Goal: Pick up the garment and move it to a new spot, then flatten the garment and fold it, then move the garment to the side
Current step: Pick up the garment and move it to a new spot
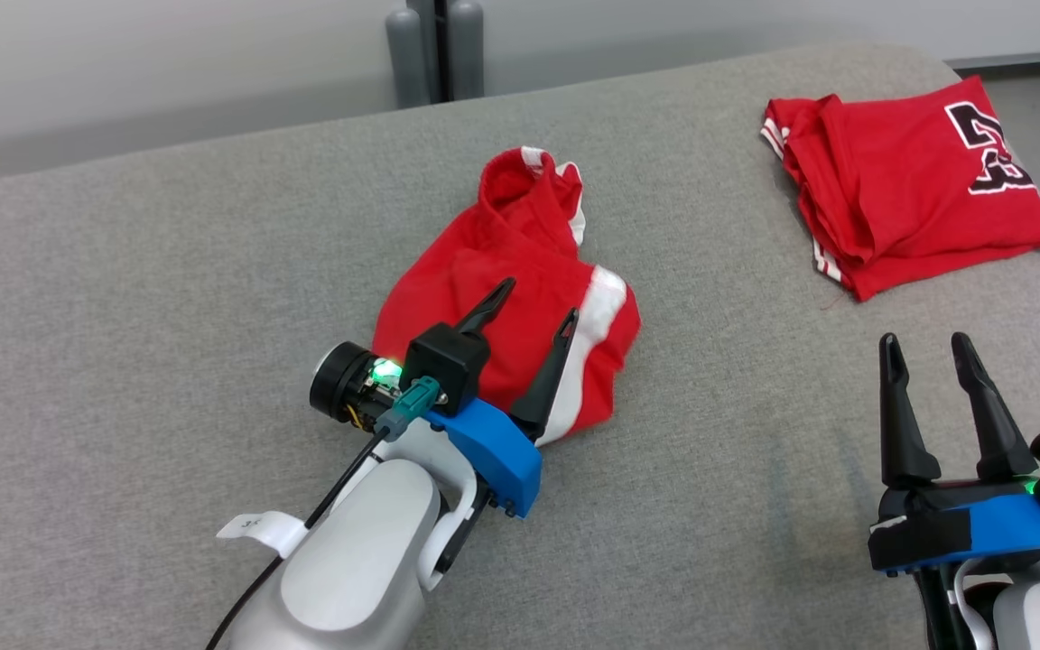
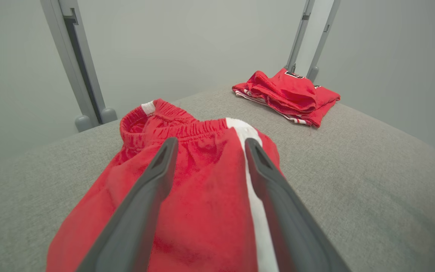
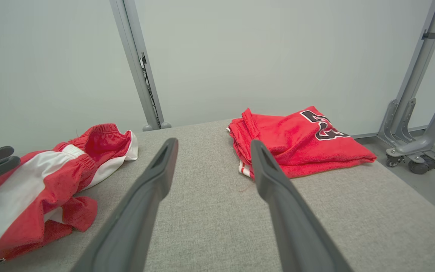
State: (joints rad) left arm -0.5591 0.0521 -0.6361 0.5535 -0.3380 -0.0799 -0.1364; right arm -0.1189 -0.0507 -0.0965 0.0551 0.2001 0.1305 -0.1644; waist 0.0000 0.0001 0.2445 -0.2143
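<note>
- Right gripper point(image 1: 924, 338): wide open, empty, well right of the shorts point(image 1: 502, 244).
- Left gripper point(image 1: 542, 298): my nearer arm, fingers spread over the shorts' near end, gripping nothing.
- Shorts: crumpled soft red fabric with a white side stripe. Long axis runs away along the left fingers, gathered elastic waistband at the far end.
- Folded jersey point(image 1: 908, 190): far right of the shorts.

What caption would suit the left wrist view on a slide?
Left gripper, fingers spread, over crumpled red shorts on grey surface; folded red jersey lies beyond.
</note>
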